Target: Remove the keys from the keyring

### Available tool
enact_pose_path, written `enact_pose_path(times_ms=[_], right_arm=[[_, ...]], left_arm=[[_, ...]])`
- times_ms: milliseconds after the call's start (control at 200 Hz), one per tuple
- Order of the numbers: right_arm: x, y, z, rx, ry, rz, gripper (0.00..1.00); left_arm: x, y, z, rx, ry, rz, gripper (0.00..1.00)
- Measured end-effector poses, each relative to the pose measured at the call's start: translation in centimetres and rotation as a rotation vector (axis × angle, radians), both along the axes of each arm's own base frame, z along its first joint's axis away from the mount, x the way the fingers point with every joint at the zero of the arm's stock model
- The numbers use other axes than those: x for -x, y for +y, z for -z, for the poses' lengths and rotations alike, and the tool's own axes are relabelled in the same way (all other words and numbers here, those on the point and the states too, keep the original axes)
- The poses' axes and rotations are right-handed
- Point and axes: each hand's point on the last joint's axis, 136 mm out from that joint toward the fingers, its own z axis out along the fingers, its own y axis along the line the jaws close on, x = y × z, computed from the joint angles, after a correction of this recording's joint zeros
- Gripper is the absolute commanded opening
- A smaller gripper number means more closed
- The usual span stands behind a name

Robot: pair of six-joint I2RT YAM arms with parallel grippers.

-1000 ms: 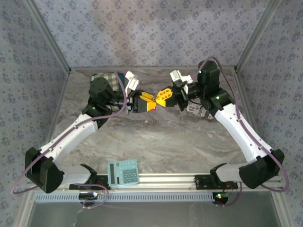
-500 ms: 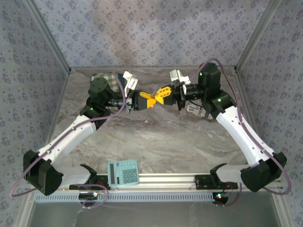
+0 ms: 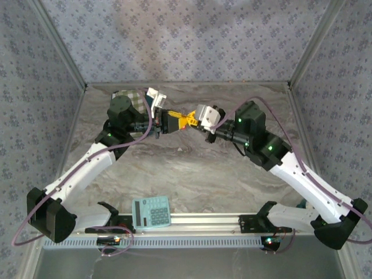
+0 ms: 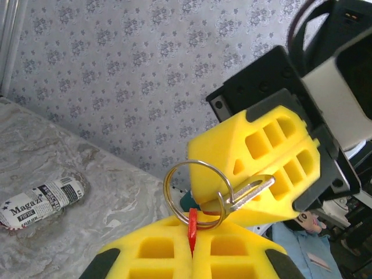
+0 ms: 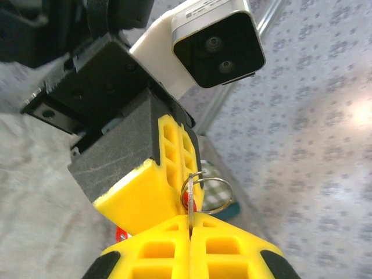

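So, both arms meet in mid-air over the far middle of the tabletop (image 3: 192, 168).
I've got the left end effector (image 4: 192, 235) pinched on the red key piece (image 4: 192, 221), the right end effector (image 5: 190, 224) clamped on the silver key (image 4: 249, 193), and the keyring (image 4: 195, 189) linking them.
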Motion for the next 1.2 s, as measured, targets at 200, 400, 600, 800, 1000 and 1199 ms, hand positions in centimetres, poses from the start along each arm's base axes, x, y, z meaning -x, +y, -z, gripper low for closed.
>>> enact_pose_path(times_ms=[200,400,600,800,1000,1199], right_arm=[[-0.3,-0.8,1.4,0.085,-0.181,0.084,0.0],[-1.6,-1.4,2.9,0.185,-0.305,0.167,0.0],[-2.0,-1.1,2.7,0.209,-0.358,0.217,0.0],[-2.2,-1.2,1.9,0.169,-0.357,0.244,0.0],[-1.5,-1.2,1.8,0.124,-0.316,0.237,0.0],[-0.2,-1.1,1.5,0.075,-0.289,0.22,0.0]], left_arm=[[-0.3,0.1,0.5,-0.011,0.028,-0.014,0.0],[-0.3,0.2,0.7,-0.014,0.045,-0.008,0.0],[0.1,-0.1,0.7,-0.016,0.041,0.011,0.0],[0.0,-0.3,0.0,-0.011,0.015,0.011,0.0],[0.3,-0.2,-0.3,-0.007,-0.003,0.017,0.0],[1.0,-0.1,-0.8,0.009,-0.024,0.027,0.0]])
